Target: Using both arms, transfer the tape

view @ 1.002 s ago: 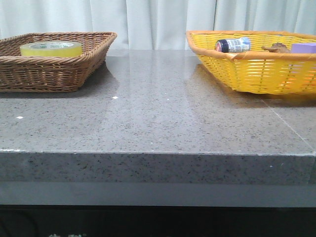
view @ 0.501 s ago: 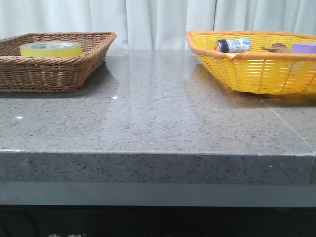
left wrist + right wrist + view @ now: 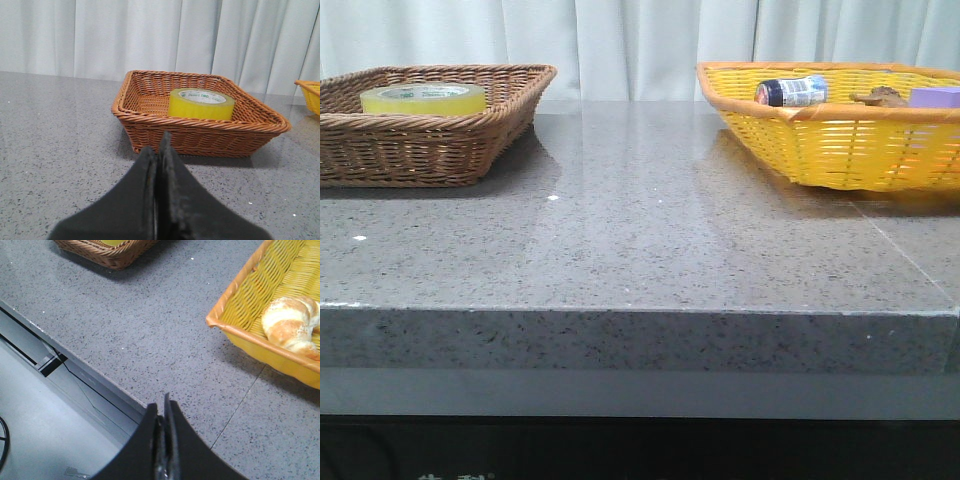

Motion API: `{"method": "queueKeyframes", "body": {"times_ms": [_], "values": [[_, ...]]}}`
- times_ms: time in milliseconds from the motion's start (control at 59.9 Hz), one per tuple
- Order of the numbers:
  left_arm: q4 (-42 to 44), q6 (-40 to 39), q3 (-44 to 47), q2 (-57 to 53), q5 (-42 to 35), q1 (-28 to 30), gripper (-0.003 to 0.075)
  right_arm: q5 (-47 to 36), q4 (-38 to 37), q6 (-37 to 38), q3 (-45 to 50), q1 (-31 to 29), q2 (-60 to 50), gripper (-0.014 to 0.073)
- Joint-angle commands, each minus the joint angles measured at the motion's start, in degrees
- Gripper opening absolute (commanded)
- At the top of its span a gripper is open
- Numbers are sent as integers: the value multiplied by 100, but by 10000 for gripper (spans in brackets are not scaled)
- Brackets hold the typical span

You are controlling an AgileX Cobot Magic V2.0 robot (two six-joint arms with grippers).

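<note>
The yellow tape roll (image 3: 422, 98) lies flat in the brown wicker basket (image 3: 430, 150) at the table's back left. It also shows in the left wrist view (image 3: 201, 103), inside that basket (image 3: 200, 135). My left gripper (image 3: 160, 145) is shut and empty, low over the table and a short way in front of the basket. My right gripper (image 3: 164, 407) is shut and empty, above the table's front edge, apart from both baskets. Neither gripper shows in the front view.
A yellow basket (image 3: 840, 150) stands at the back right with a blue-labelled bottle (image 3: 790, 92), a purple object (image 3: 935, 97) and a bread roll (image 3: 290, 325). The grey stone table (image 3: 640, 240) lies between the baskets. Its front edge (image 3: 75, 365) drops off below the right gripper.
</note>
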Motion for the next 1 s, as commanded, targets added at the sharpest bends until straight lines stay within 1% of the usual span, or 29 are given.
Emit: {"method": "queueKeyframes", "body": {"times_ms": [0, 234, 284, 351, 417, 517, 651, 751, 868, 985], "values": [[-14, 5, 226, -113, -472, 14, -20, -387, 3, -32, -159, -17, 16, -69], [-14, 5, 226, -113, -472, 14, -20, -433, 3, -32, -130, -10, -2, -69], [-14, 5, 226, -113, -472, 14, -20, -462, 18, -32, -47, 20, -155, -69], [-14, 5, 226, -102, -472, 14, -20, -606, -110, -107, 159, -113, -414, -69], [-14, 5, 226, -102, -472, 14, -20, -961, -285, -108, 505, -356, -775, -69], [-14, 5, 226, -102, -472, 14, -20, -1743, -444, -108, 1161, -761, -1343, -69], [-14, 5, 226, -102, -472, 14, -20, -2953, -429, -108, 2140, -1314, -2300, -69], [-14, 5, 226, -102, -472, 14, -20, -3650, -246, -108, 2919, -1673, -2881, -69], [-14, 5, 226, -102, -472, 14, -20, -4101, -23, -108, 3606, -1947, -3253, -69], [-14, 5, 226, -102, -472, 14, -20, -4343, 0, -108, 4066, -2105, -3574, -69]]}}
